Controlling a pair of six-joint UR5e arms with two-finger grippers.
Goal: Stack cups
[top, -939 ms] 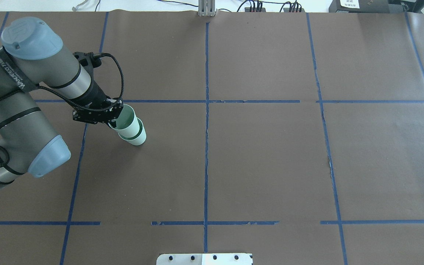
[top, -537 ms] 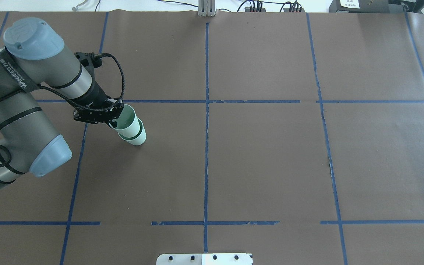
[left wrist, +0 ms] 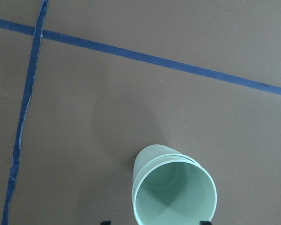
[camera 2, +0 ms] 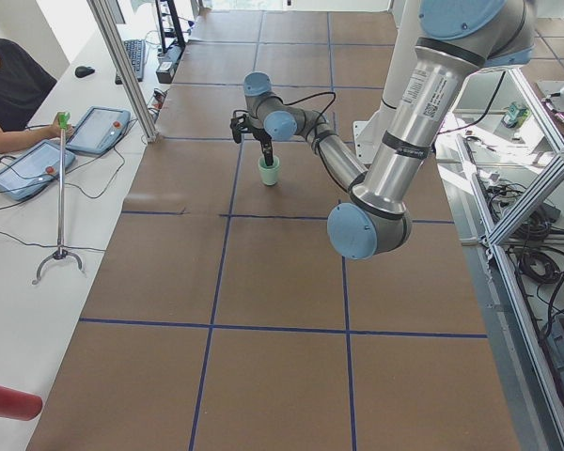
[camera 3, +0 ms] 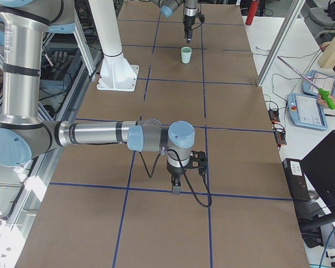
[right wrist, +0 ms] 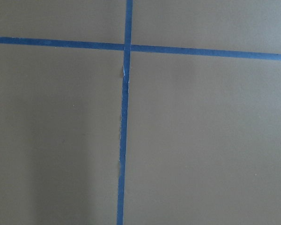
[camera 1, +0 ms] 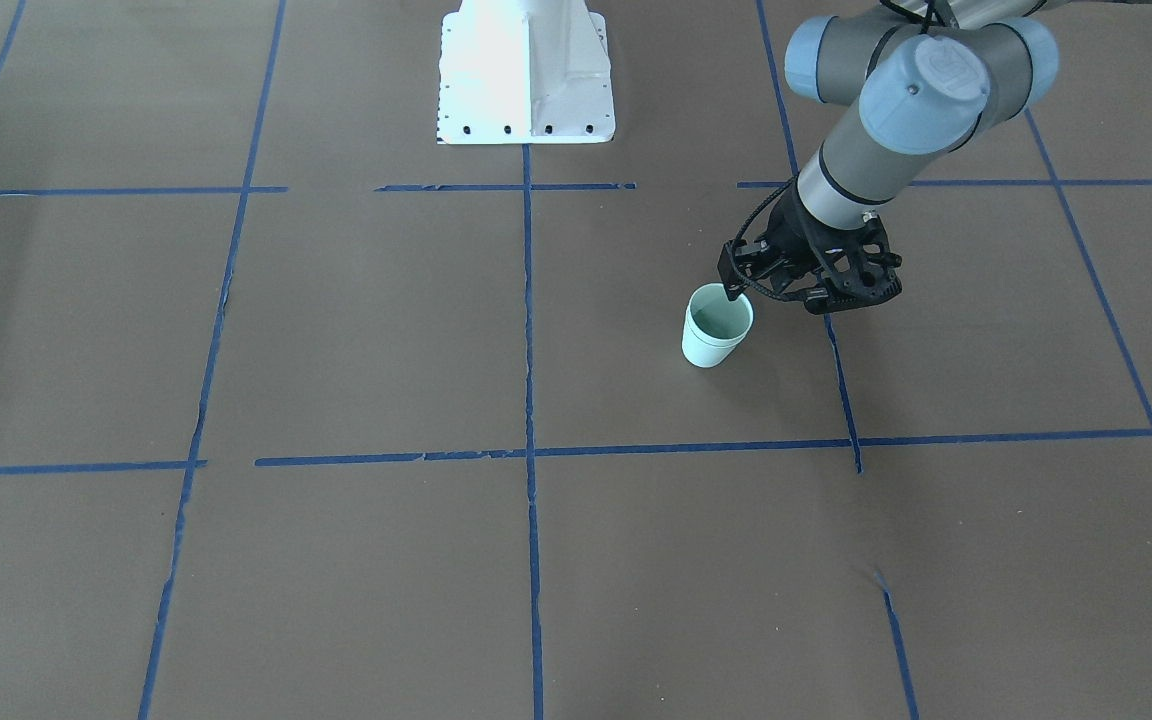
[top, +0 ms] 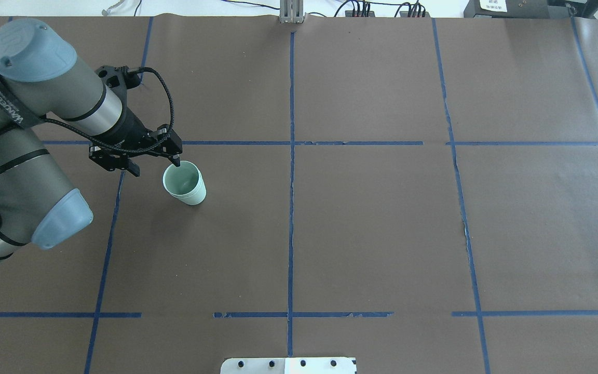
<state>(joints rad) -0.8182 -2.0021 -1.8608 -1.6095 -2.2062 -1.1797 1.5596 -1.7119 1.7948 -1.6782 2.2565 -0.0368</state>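
So the cups (top: 185, 186) are sitting nested, one inside the other, upright on the table (top: 371, 223), over on the robot's left side and just past a blue tape line (top: 114, 218). The left fingers (top: 176, 160) are hanging spread apart above them, gripping nothing. One tip is hovering by the stack's rim on the robot's side, and the other is out to the side, off the cups. In the left wrist view two rims are showing, one just inside the other.

Compared with half a second ago: back then the fingers were clamped on the top cup, which was sticking up higher out of the bottom one. Now they're let go and lifted clear, and the top cup is sitting deeper.

The right fingers (camera 3: 176, 188) are pointing down at the table well away from the cups. I can't tell if they're apart or together.
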